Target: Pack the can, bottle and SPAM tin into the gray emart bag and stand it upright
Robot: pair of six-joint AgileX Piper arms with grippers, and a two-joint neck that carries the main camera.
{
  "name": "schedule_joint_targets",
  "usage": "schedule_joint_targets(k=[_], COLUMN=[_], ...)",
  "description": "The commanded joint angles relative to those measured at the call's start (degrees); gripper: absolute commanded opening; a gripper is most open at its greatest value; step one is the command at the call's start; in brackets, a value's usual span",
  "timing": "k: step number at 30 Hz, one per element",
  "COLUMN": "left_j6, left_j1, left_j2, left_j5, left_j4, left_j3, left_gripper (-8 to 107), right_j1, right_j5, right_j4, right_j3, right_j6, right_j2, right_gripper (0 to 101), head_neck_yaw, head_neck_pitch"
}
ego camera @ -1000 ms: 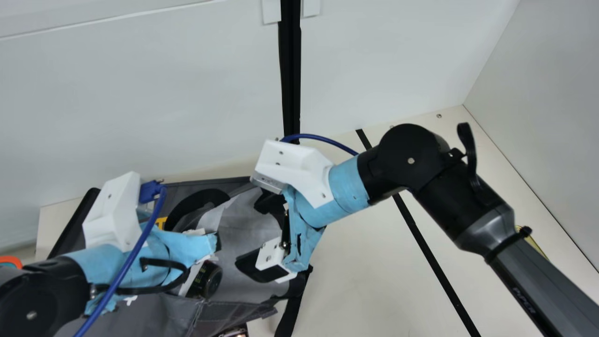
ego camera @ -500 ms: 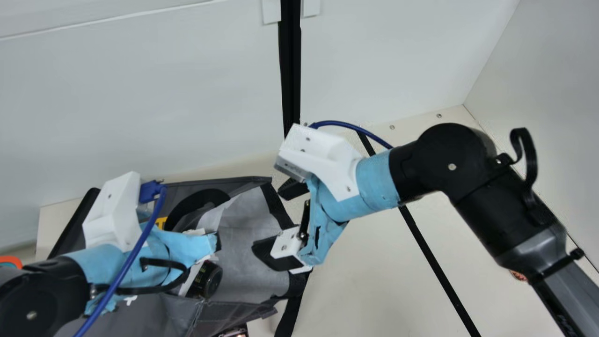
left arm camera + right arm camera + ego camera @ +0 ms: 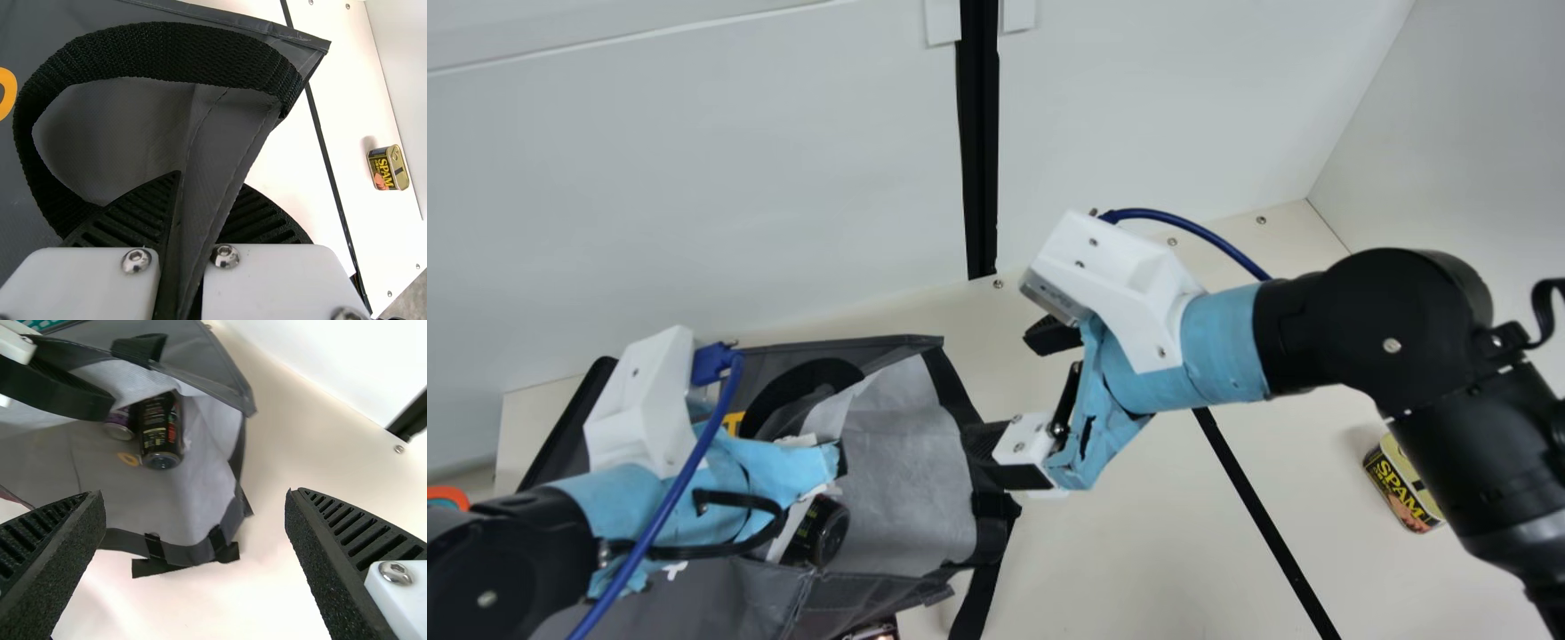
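Note:
The gray bag (image 3: 907, 462) lies on its side, mouth facing right in the main view. My left gripper (image 3: 783, 471) is at the bag; in the left wrist view my left gripper (image 3: 208, 200) is shut on its gray fabric edge beside a black handle. Just right of the mouth is my right gripper (image 3: 1009, 389), open; between the spread fingers of my right gripper (image 3: 195, 497) nothing is held. Inside the bag lie a black cylinder (image 3: 159, 430) and a purple can (image 3: 120, 423). The SPAM tin (image 3: 1400, 484) rests on the table at the right, partly behind my right arm.
A dark strip (image 3: 1254, 507) runs across the table (image 3: 1138, 542) between bag and tin. White walls (image 3: 1156, 116) stand behind and at the right. A small dark object (image 3: 873, 631) shows at the main view's bottom edge, and something orange (image 3: 447, 496) at its left edge.
My right gripper has moved out of the bag's mouth and to the right, staying open. The SPAM tin has come into sight from behind the right arm. My left arm has kept still.

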Motion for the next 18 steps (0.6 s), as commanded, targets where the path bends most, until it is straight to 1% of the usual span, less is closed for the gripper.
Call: schedule_joint_targets(k=[1,18], left_j6=[0.00,0.00], left_j1=[0.00,0.00], left_j2=[0.00,0.00], left_j5=[0.00,0.00], left_j4=[0.00,0.00], left_j3=[0.00,0.00], left_gripper=[-8,-8], right_j1=[-0.44,-6.18], right_j5=[-0.09,-0.09], right_j4=[-0.69,-7.24], right_j3=[0.19,3.19], right_j6=[0.39,4.65], right_j2=[-0.65,-7.65], right_gripper=[95,95], head_neck_yaw=[-0.14,-0.14], head_neck_pitch=[-1.30,-1.30])
